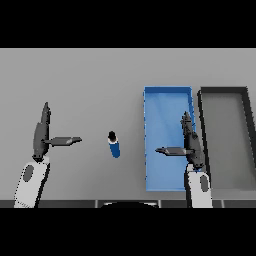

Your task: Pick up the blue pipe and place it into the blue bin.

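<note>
Grey and matte, the bench [90, 80] spreads smooth and flat across the head view. Nearest, by the near edge, the left hand [41, 135] rises from a white and grey forearm toward the bench's left side; its dark fingers [45, 117] point straight away from the near edge and its thumb sticks out sideways toward the middle, so the hand is released and holds nothing. The right hand [191, 145] hangs over the right wall of the bin, fingers likewise straight and thumb reaching left above the bin's floor, released too. Between the two hands, near the bench's middle and apart from both, stands the short blue cylindrical pipe with a black cap [114, 145], glossy and round-bodied, well clear of the bin's left wall. Right of it lies the long rectangular blue bin [167, 91] with thin upright walls and a lighter blue floor. Beside that, toward the right edge, sits a dark-rimmed rectangular tray with a grey floor [225, 90].
</note>
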`<act>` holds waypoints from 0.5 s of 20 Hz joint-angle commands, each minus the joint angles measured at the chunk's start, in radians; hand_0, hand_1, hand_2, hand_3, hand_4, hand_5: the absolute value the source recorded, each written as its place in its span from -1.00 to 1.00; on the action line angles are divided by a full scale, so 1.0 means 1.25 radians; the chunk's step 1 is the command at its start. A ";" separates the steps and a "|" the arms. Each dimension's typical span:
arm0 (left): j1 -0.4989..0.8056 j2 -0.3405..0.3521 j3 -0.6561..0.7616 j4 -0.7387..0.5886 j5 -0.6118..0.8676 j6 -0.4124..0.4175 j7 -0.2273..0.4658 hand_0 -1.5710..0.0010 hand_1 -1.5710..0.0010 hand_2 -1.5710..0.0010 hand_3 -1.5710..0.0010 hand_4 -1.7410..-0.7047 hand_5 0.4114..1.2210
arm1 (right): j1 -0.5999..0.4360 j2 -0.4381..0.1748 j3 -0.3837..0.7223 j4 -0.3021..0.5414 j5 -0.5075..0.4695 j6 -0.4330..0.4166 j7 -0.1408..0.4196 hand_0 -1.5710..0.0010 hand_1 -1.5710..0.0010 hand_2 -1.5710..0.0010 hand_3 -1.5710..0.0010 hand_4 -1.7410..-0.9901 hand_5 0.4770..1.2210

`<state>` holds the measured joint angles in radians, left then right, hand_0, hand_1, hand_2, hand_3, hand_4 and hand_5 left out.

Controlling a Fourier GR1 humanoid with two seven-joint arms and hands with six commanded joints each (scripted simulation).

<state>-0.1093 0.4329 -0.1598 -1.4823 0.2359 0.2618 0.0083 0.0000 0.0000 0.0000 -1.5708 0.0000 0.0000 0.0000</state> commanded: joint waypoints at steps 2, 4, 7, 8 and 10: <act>-0.001 0.000 0.001 0.001 0.001 -0.001 -0.005 1.00 1.00 1.00 1.00 0.29 -0.56 | -0.001 0.001 0.001 0.001 0.000 -0.001 0.001 1.00 1.00 1.00 1.00 0.37 -0.62; -0.002 0.001 0.003 0.003 0.002 -0.002 -0.006 1.00 1.00 1.00 1.00 0.29 -0.56 | -0.003 0.002 0.001 0.002 0.002 -0.002 0.001 1.00 1.00 1.00 1.00 0.37 -0.62; 0.005 0.070 -0.023 -0.012 0.008 -0.114 -0.039 1.00 1.00 1.00 1.00 0.29 -0.56 | 0.020 -0.031 0.036 -0.032 0.042 0.020 -0.032 1.00 1.00 1.00 1.00 0.37 -0.62; 0.013 0.112 -0.038 -0.021 0.013 -0.183 -0.059 1.00 1.00 1.00 1.00 0.29 -0.56 | 0.030 -0.058 0.051 -0.039 0.070 0.033 -0.043 1.00 1.00 1.00 1.00 0.38 -0.62; 0.008 0.151 -0.044 -0.007 0.028 -0.262 -0.080 1.00 1.00 1.00 1.00 0.28 -0.57 | 0.050 -0.080 0.072 -0.070 0.093 0.047 -0.054 1.00 1.00 1.00 1.00 0.37 -0.62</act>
<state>-0.0988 0.6215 -0.2146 -1.4909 0.2706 -0.0656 -0.0919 0.0631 -0.0996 0.0902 -1.6577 0.1166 0.0593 -0.0722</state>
